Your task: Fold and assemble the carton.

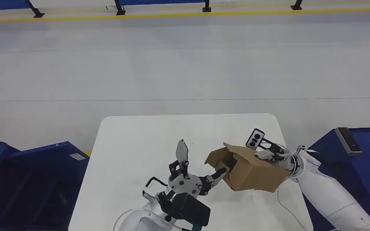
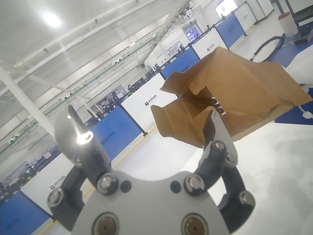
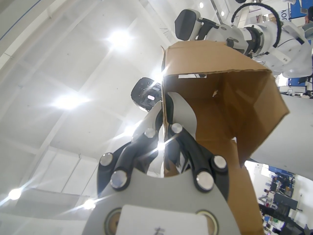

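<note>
Pinching one side wall of the carton [image 1: 254, 170] with the right gripper [image 3: 163, 108], clamping the cardboard edge tight between both fingers [image 3: 181, 113], one inside the box and one outside. Holding the carton over the near right part of the table [image 1: 139, 150], close to the table's right edge, tipped over with the open end facing the table's middle. Hanging clear of the tabletop. Showing the flaps [image 2: 176, 123] at that open end splaying loose, none folded flat.

Holding the left gripper [image 2: 140, 111] wide open above the near middle of the table, right at the carton's open end. Touching the lowest flap with the tip of one finger [image 2: 216, 133], or sitting just in front of it; impossible telling which. Pointing the other finger [image 2: 78, 135] toward the table's far edge, well apart from the cardboard, gripping nothing.

Showing, past the carton in the right wrist view, the white left arm [image 3: 244, 35] above the table. Showing a blue bin [image 1: 34, 179] just off the table's left side and a second blue bin [image 1: 347, 150] just off its right side, beyond the right arm [image 1: 324, 190]. Showing a yellow line [image 1: 173, 15] running across the floor [image 1: 185, 69] well past the table's far edge.
</note>
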Action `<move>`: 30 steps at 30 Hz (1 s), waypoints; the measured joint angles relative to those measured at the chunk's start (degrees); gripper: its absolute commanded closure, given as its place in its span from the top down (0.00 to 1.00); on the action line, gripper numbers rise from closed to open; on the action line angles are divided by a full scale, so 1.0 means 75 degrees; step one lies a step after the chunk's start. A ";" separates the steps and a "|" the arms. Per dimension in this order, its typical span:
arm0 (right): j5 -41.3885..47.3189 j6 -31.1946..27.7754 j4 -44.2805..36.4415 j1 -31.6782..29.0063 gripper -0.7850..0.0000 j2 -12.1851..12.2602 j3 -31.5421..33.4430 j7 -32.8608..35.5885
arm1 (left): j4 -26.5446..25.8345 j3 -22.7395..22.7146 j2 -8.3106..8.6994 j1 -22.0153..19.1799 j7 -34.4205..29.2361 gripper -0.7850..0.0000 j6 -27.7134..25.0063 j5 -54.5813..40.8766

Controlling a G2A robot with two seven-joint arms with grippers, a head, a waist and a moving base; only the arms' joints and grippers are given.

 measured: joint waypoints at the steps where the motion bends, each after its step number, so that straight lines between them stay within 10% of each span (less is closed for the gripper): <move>1: -0.0033 -0.0041 -0.0013 -0.0018 0.00 0.0002 0.0027 0.0000 | 0.0029 0.0020 -0.0002 -0.0031 -0.0072 1.00 -0.0051 0.0010; 19: -0.0446 -0.0490 -0.0030 -0.0192 0.00 0.0041 0.0384 -0.0131 | -0.0054 -0.0043 0.0013 -0.0164 -0.0540 1.00 -0.0102 -0.0086; 30: -0.2386 -0.3708 -0.0148 -0.0569 0.00 0.0103 0.1681 -0.1712 | -0.0407 -0.0238 0.0049 0.0200 0.0178 1.00 0.0462 -0.0700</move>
